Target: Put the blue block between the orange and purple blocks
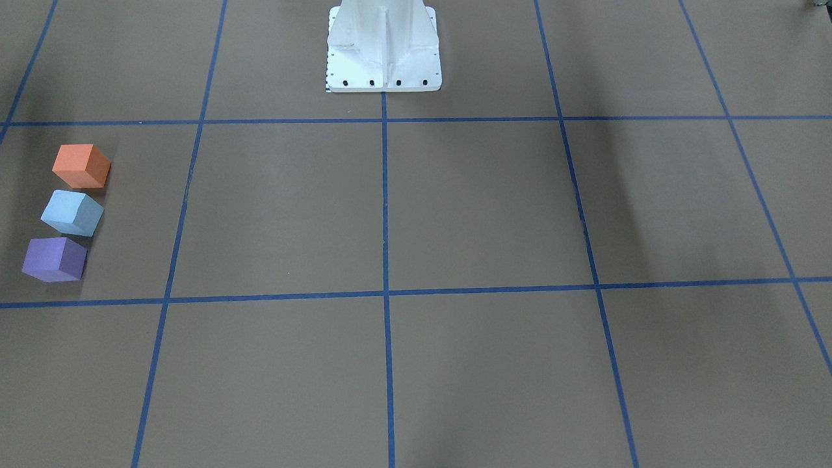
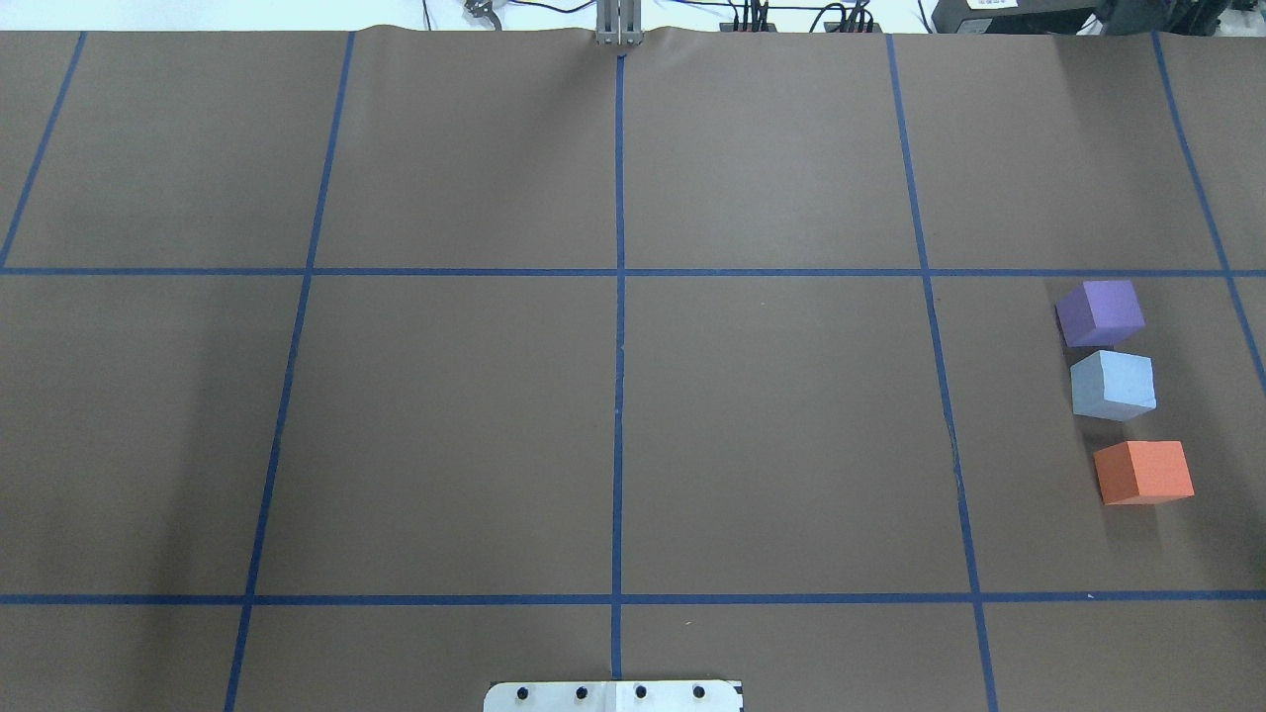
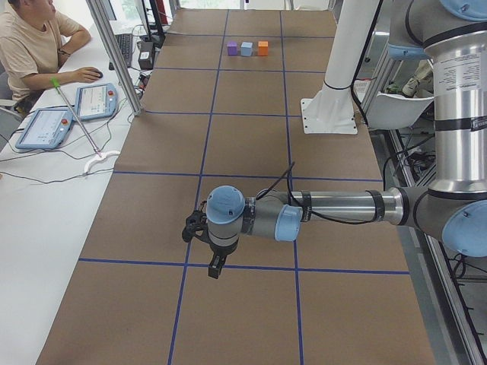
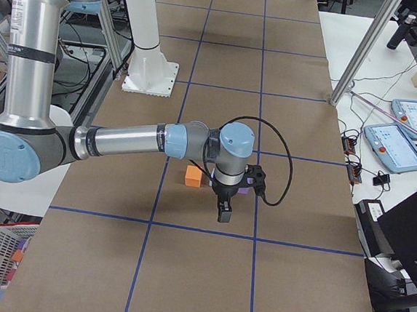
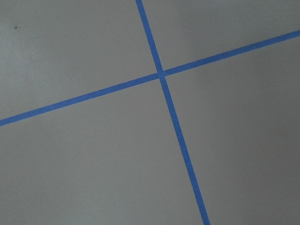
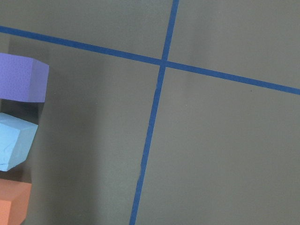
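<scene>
Front-facing view: the orange block (image 1: pixel 81 166), blue block (image 1: pixel 72 212) and purple block (image 1: pixel 54 259) stand in one row at the left edge of the tabletop (image 1: pixel 481 208). Blue is in the middle, turned slightly askew.

Overhead view: the same row lies on the right. Blue sits nearer purple than orange, with a clear gap to orange.

Left side view: the left gripper (image 3: pixel 216 268) hangs over the near tabletop above a tape line (image 3: pixel 342 270), well apart from the far blocks. It is wide open.

Right side view: the right gripper (image 4: pixel 223 214) points down near the blocks, partly hiding them. It is wide open.

Left wrist view: one tape line crosses another.

Right wrist view: the three blocks line the left edge, with a shadowed gap between purple and blue.
</scene>
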Robot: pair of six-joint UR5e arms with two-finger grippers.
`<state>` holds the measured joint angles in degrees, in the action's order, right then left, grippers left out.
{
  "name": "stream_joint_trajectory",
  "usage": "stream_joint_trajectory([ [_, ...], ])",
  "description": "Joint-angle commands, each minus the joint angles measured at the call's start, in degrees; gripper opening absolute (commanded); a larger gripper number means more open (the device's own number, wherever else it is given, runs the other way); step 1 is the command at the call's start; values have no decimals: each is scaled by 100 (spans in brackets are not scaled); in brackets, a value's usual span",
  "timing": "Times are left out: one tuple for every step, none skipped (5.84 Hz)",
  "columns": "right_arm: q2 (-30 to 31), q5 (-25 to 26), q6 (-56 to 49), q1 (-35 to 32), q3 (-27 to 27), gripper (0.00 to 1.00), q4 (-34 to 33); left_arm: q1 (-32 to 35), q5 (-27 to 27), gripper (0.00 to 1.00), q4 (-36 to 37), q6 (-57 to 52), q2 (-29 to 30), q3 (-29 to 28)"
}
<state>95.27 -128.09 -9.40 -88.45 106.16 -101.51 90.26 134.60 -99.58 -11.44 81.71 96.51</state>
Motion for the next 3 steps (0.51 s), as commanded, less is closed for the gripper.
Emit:
stream_joint_trajectory([
  [0,4,0,12,-8,100,0,0,-4,100,9,1,-6,0],
  [0,-5,0,29,-16,100,0,-9,-4,100,17,1,-6,-9],
  [0,-5,0,38,-16,100,0,-9,-4,100,18,1,-6,-18],
])
